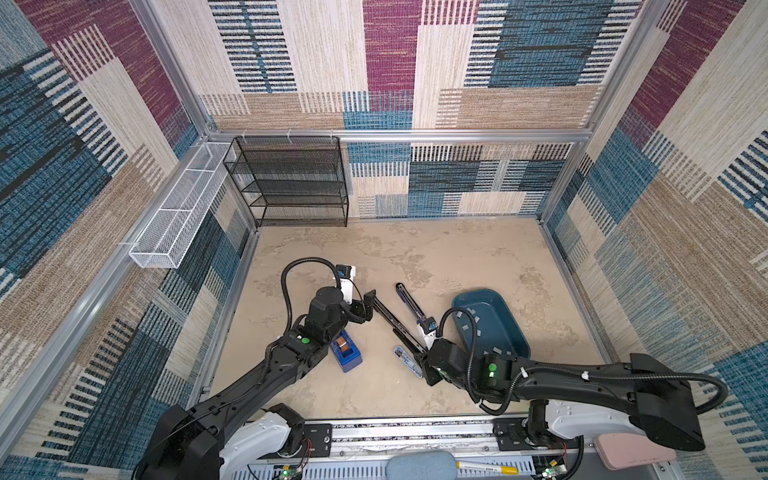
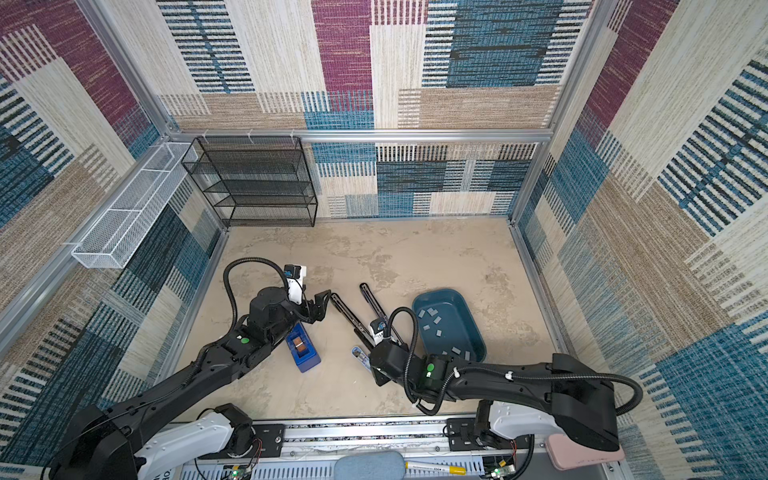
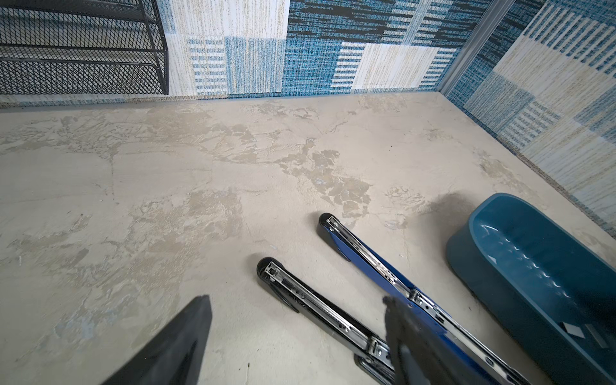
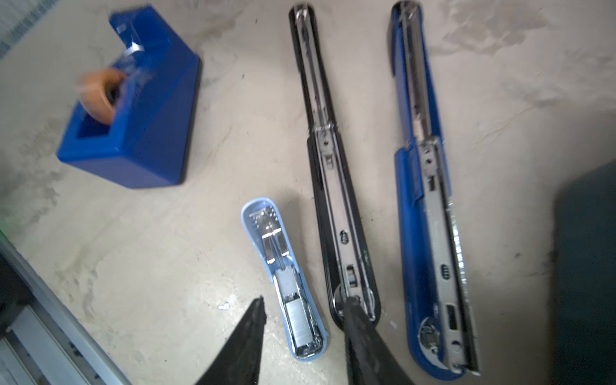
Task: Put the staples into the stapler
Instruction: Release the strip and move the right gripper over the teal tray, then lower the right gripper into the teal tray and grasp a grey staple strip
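Observation:
Three staplers lie opened flat on the table: a small light-blue stapler [image 4: 283,276] [image 1: 405,359], a long black stapler [image 4: 330,166] [image 1: 392,322] and a long blue stapler [image 4: 423,200] [image 1: 409,301]. A grey strip of staples [image 4: 300,321] lies in the light-blue one's channel. More loose staples [image 1: 478,320] [image 2: 430,312] lie in the teal tray [image 1: 469,293]. My right gripper [image 4: 305,316] hangs open over the light-blue stapler's near end, a finger on each side, holding nothing. My left gripper [image 3: 296,310] [image 1: 365,305] is open and empty by the black stapler's far end.
A blue tape dispenser [image 1: 345,353] [image 4: 143,116] stands left of the staplers, under my left arm. A black mesh rack [image 1: 291,183] hangs at the back left, and a white mesh basket [image 1: 178,212] hangs on the left wall. The teal tray [image 3: 500,233] sits right of the blue stapler.

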`<state>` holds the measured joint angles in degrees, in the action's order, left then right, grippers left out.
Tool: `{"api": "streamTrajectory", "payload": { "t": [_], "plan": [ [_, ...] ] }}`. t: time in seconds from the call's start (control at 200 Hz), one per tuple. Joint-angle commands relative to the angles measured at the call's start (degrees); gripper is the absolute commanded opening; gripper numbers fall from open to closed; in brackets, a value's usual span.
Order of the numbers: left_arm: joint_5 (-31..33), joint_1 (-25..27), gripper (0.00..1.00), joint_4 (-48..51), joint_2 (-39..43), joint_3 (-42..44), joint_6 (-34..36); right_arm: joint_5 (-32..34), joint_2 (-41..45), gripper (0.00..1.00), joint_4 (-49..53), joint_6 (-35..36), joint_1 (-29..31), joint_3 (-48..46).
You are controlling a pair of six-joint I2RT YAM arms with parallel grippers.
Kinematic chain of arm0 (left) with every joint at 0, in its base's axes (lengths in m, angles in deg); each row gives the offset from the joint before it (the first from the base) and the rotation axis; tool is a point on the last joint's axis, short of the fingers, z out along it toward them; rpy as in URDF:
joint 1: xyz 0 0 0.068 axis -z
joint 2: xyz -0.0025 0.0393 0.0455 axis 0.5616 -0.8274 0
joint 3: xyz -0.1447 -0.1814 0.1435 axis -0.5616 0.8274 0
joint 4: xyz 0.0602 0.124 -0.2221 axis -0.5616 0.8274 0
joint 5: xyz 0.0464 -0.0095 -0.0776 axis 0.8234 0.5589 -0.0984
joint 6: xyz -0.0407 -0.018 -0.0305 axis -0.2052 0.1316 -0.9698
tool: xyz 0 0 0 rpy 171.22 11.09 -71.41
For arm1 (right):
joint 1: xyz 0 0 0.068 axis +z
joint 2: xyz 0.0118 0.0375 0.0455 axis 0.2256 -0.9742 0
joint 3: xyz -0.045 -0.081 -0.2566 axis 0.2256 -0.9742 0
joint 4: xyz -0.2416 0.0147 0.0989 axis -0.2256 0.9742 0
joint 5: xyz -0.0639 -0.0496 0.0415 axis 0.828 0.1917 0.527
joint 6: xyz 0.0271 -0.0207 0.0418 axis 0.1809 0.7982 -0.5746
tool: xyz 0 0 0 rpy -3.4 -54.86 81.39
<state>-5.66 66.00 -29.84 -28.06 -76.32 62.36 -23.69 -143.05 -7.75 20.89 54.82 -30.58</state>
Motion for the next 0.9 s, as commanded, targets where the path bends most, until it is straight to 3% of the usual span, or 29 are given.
{"api": "streamTrajectory", "payload": {
  "t": [0.0,0.24,0.416,0.646,0.741,0.892],
  "plan": [
    [0.46,-0.02,0.85,-3.28,0.13,0.58,-1.10,9.95,3.32,0.40,7.74,-2.97,-2.48,4.35],
    [0.12,-0.02,0.85,-3.86,-1.59,0.47,-1.38,8.84,6.95,0.43,13.34,-1.80,-24.12,7.53],
    [0.62,-0.02,0.85,-3.87,-0.79,0.70,-1.16,-0.17,5.28,0.42,8.11,0.27,-36.76,2.92],
    [0.15,-0.10,0.85,-3.79,-1.02,0.49,-1.49,-8.09,-6.17,0.37,0.23,2.60,-44.64,-1.57],
    [-0.02,-0.07,0.85,-3.77,-1.04,0.47,-1.55,-9.17,-10.59,0.32,0.07,3.59,-45.79,0.09],
    [0.47,-0.09,0.85,-3.78,-1.14,0.48,-1.39,-9.70,-12.10,0.34,-1.13,3.62,-46.27,0.00]
  ]
}}
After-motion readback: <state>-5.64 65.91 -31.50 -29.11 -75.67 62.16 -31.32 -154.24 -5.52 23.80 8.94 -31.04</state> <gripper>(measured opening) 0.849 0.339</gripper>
